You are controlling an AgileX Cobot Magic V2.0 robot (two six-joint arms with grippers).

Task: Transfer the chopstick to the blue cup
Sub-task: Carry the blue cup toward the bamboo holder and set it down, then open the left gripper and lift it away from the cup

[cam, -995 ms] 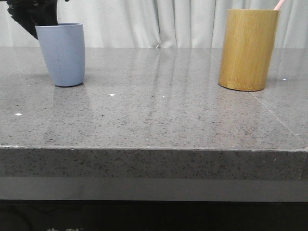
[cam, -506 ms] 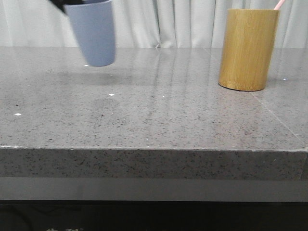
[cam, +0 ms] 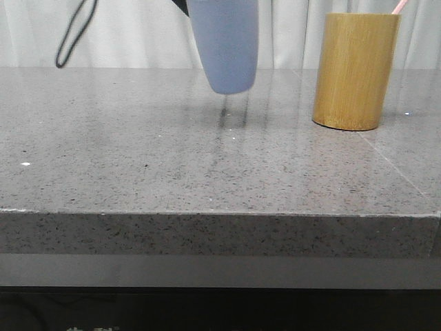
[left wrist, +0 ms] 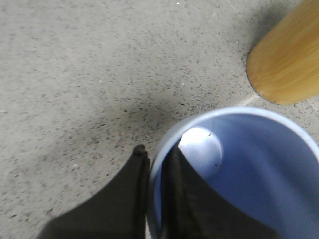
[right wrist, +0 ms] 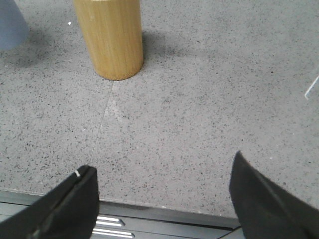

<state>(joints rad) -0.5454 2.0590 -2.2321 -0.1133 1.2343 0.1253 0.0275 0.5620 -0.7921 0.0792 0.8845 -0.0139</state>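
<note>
Movement of the blue cup [cam: 225,48] is the main change: 1 second ago it stood on the left of the grey stone table [cam: 207,165], half a second ago it hung in the air left of centre, and now it is airborne near the middle, its base clear of the surface with a dark reflection beneath. It tilts slightly and has closed much of the gap to the bamboo holder [cam: 355,70], which has not shifted.

From the left wrist camera, the left gripper [left wrist: 155,164] is clamped on the cup's rim, 1 dark finger [left wrist: 130,191] outside the wall and 1 inside, with the pale bottom of the cup visible past them. A loop of black cable [cam: 74,34] now hangs at upper left in the front view.

Only the tip of the pale pink chopstick [cam: 399,6] shows, poking above the holder's rim at its right side; it looks unmoved, though so little is visible that I cannot be sure.

The right gripper [right wrist: 162,199] hovers over the table edge near the holder, jaws spread wide, holding nothing.

No brand, label or writing is readable on either vessel.
</note>
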